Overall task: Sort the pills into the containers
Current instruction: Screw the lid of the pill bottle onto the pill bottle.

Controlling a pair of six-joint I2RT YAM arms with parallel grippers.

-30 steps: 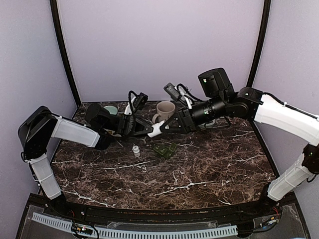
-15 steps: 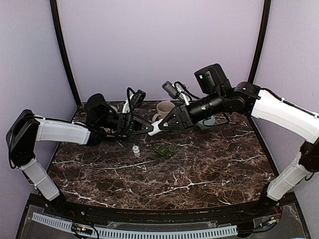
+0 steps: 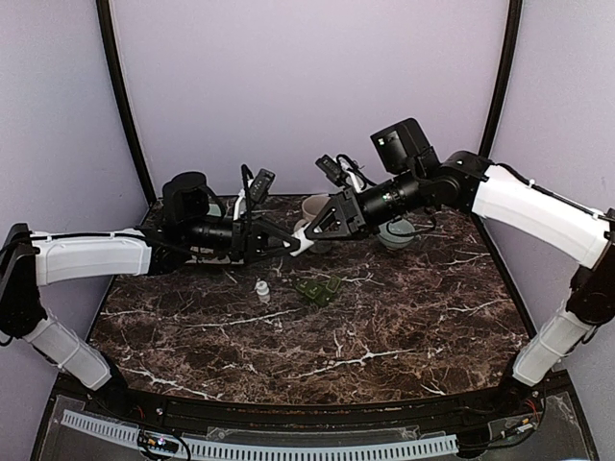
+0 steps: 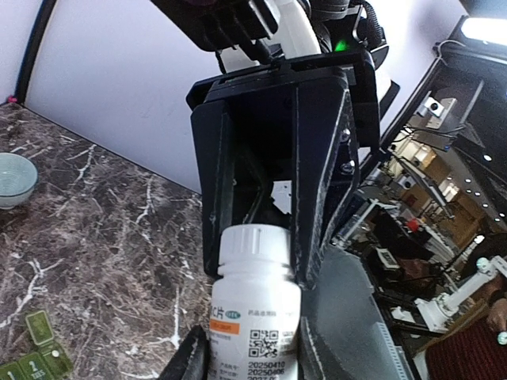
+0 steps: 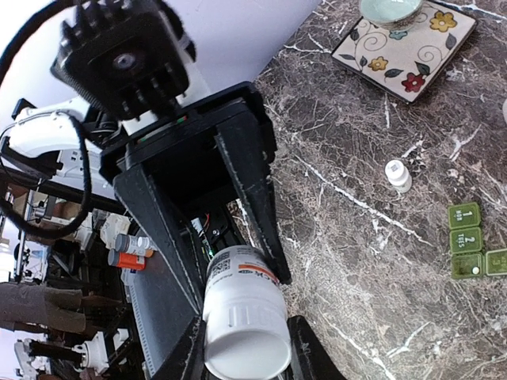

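- Your left gripper (image 3: pixel 284 246) is pinching the labelled body of the pill bottle (image 3: pixel 302 239). In the left wrist view the bottle (image 4: pixel 253 305) sits between its own fingers (image 4: pixel 192 360) with the cap end sticking out past the tips.
- The bottle hangs in the air between the two arms, well above the table (image 3: pixel 384 336). Its long axis runs roughly level from one set of fingers to the other, base towards the left fingers and cap towards the right.
- Your right gripper (image 3: pixel 317 230) meets it head-on. In the right wrist view its fingers (image 5: pixel 190 348) are closed on the ribbed white cap, one on each side, with the label beyond the tips and the left gripper (image 5: pixel 198 198) facing them.
- The next move looks like a twist. Both arms are equally near, since both have hold, so what matters is keeping the right fingers turning about the bottle's axis while the left hold the body firm.
- Below the fingers and well apart from them lie a small white bottle (image 3: pixel 261 288) and the green pill organiser (image 3: pixel 319 289). Past the right fingers, farther back on the table, stand a mug (image 3: pixel 317 206) and a bowl (image 3: pixel 396 231).
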